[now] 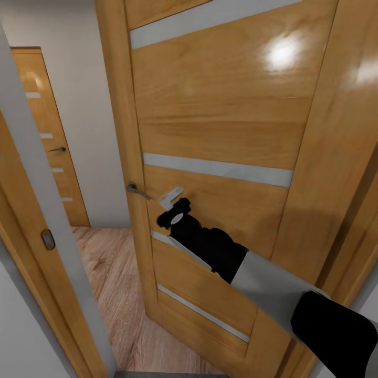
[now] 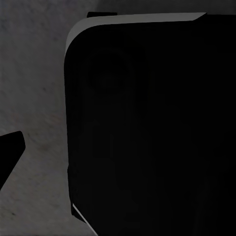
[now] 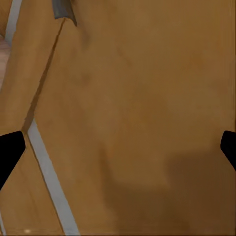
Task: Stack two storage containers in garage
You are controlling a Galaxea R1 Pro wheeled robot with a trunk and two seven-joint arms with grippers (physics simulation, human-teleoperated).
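Wooden door (image 1: pixel 220 126) with pale glass strips stands ajar right before the robot, in a doorway between white walls (image 1: pixel 86 79). Beyond the door, a light plank floor (image 1: pixel 113 273) runs to a second door (image 1: pixel 50 142) of the same kind, which is closed and has a dark handle.

On the near door a grey handle (image 1: pixel 137 191) sits at its edge. The right arm (image 1: pixel 273 286) reaches toward the door, and the right gripper (image 1: pixel 170 198) is just beside the handle, on the side away from the door's edge; I cannot tell if it touches the handle. In the right wrist view the two dark fingers (image 3: pixel 10 150) stand far apart, with the door panel (image 3: pixel 137 118) between them and the handle (image 3: pixel 63 10) a little off to one side.

The left wrist view shows one dark fingertip (image 2: pixel 9 152) of the left gripper, a big black rounded body (image 2: pixel 147 128) and grey mottled ground (image 2: pixel 32 88) behind it. I cannot tell if these fingers are apart or together.

No storage container is in sight at this moment.
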